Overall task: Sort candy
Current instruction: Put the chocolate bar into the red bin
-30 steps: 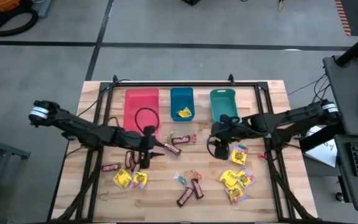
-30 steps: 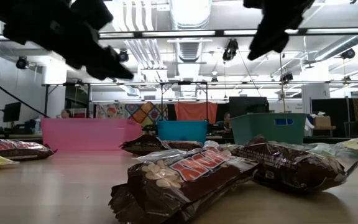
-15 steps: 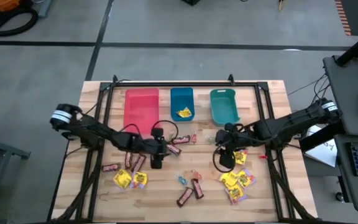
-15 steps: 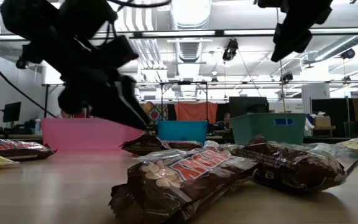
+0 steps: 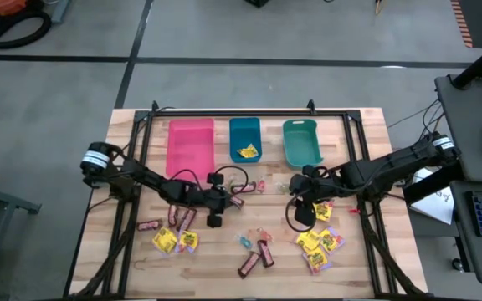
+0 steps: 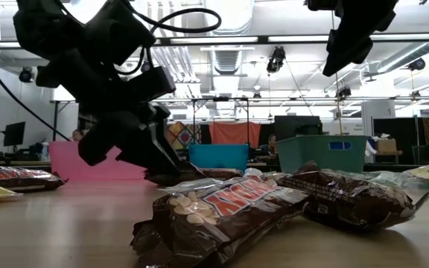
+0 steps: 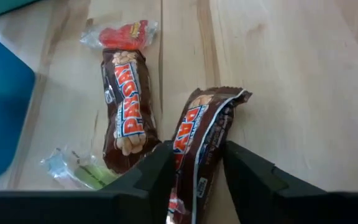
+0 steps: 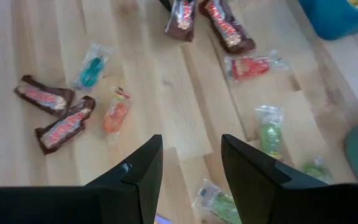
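Note:
Two dark brown candy bars lie side by side in the middle of the table. My left gripper [image 7: 196,169] [image 5: 227,201] is down at the table and closing on one of them [image 7: 204,134]. The other bar [image 7: 124,118] lies flat beside it, with a red wrapped sweet [image 7: 120,34] at its far end. My right gripper [image 8: 191,165] [image 5: 302,211] hangs open above the table right of centre, with nothing between its fingers. Yellow packets [image 5: 174,241] [image 5: 318,242] and more brown bars [image 5: 256,257] lie along the near side. My left gripper is closing on the brown bar's two long sides [image 7: 194,155] with its two fingers, at the end nearest the wrist. The fingers [image 7: 160,171] slant down from the table's left and run along the bar. The bar lies flat on the table.
A red bin [image 5: 191,146], a blue bin [image 5: 244,134] holding a yellow packet [image 5: 247,152] and a teal bin [image 5: 301,140] stand along the far side. Small clear-wrapped pieces [image 8: 269,127] [image 8: 92,71] are scattered between the arms. A black frame rail [image 5: 241,111] runs behind the bins.
My left gripper has gone down to the table and toward its right edge, coming onto the brown bars in the middle. My right gripper has drifted a little toward the near edge and stayed high.

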